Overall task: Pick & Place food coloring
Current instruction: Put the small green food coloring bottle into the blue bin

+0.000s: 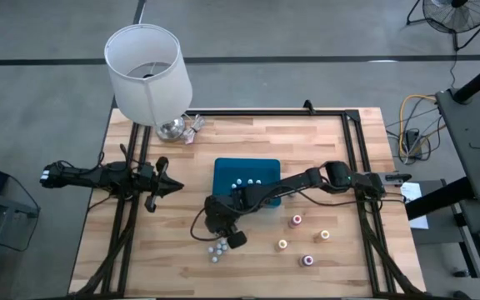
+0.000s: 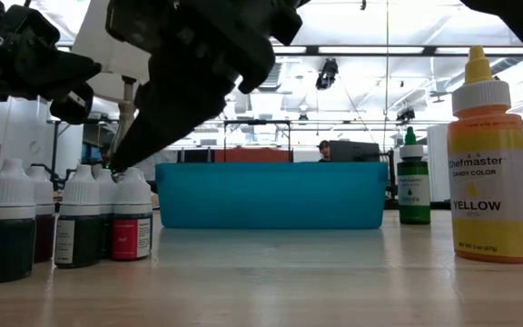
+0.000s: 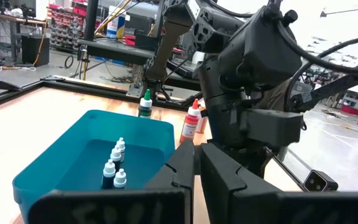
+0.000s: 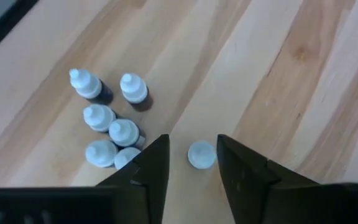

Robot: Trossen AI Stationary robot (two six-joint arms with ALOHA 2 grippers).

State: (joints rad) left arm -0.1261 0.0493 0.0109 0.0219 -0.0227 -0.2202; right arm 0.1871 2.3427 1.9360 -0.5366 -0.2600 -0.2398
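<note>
Seven small white-capped bottles [image 4: 110,124]: stand on the wooden table [image 1: 332,167] just in front of the blue tray [image 1: 223,171], under the right gripper; six form a tight cluster, one stands alone beside it.
Lone bottle [image 4: 201,154]: upright on the table, seen from above in the gap between the right gripper's two fingers; neither finger touches it.
Right gripper [image 4: 191,158]: pointing down over the table at the tray's front left corner; fingers spread apart, grasping nothing.
Right arm [image 1: 307,179]: reaches from the right side of the table across the tray's front edge.
Left gripper [image 1: 169,187]: held above the table to the left of the tray, well apart from the bottles; fingers clenched together, holding nothing.
Blue tray: near the middle of the table; four small white-capped bottles [image 3: 115,163] stand upright inside it.
Larger bottles [image 1: 302,239]: four with coloured tops stand on the table to the right of the tray, in front of it, spaced apart.
Yellow bottle [image 2: 489,159]: one of the larger bottles, upright, labelled YELLOW, closest to the low camera.
Green bottle [image 2: 413,182]: upright just to the right of the tray in the low view.
Lamp [image 1: 147,75]: white shade, behind the tray at the table's rear left.
</note>
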